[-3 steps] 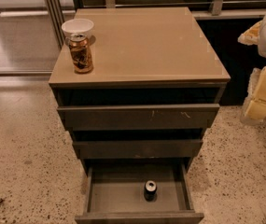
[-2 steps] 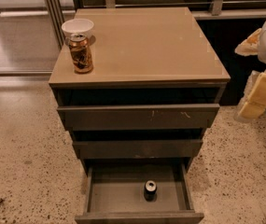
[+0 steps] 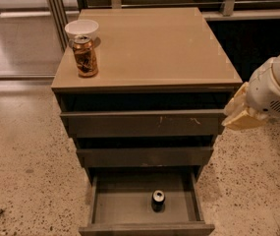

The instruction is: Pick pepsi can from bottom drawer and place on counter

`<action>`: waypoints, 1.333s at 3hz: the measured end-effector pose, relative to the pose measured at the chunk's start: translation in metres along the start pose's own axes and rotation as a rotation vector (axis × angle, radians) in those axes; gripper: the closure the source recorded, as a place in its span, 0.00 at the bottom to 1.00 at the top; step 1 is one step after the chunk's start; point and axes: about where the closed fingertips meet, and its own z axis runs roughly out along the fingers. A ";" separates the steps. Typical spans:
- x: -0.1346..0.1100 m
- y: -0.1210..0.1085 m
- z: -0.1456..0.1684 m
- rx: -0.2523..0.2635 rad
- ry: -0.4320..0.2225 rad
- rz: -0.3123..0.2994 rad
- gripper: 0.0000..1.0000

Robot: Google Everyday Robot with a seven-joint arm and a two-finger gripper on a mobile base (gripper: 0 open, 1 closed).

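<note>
Item, pincer [image 3: 238,113]: cream-coloured, on a rounded white arm [image 3: 277,85]. I am watching it come in from the right edge, lower and nearer the cabinet than a second ago. It is now hanging just beside the right end of the top grey-brown drawer front [image 3: 139,123]. I am unable to tell how far it is standing open, and it is not holding the target. Item, small dark pepsi can [image 3: 158,199] with silver top: standing upright near the middle of the plain grey floor of the pulled-out bottom drawer [image 3: 122,205], untouched. I am judging the approach as only beginning, with the descent and the pick not yet done. Item, smooth glossy tan-beige tabletop [image 3: 164,48]: carrying a brown-gold patterned can [image 3: 85,56] and a white bowl [image 3: 82,29] touching behind it along the left side, the rest lying bare for the placing. Item, middle drawer front [image 3: 144,156]: sitting above the rear of the open drawer, as is the top one. I am expecting both to crowd any reach made from above.
</note>
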 end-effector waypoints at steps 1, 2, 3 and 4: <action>0.020 0.015 0.062 -0.065 0.019 0.051 0.87; 0.024 0.021 0.071 -0.083 0.027 0.058 1.00; 0.024 0.021 0.071 -0.083 0.027 0.058 1.00; 0.040 0.031 0.101 -0.084 -0.003 0.074 1.00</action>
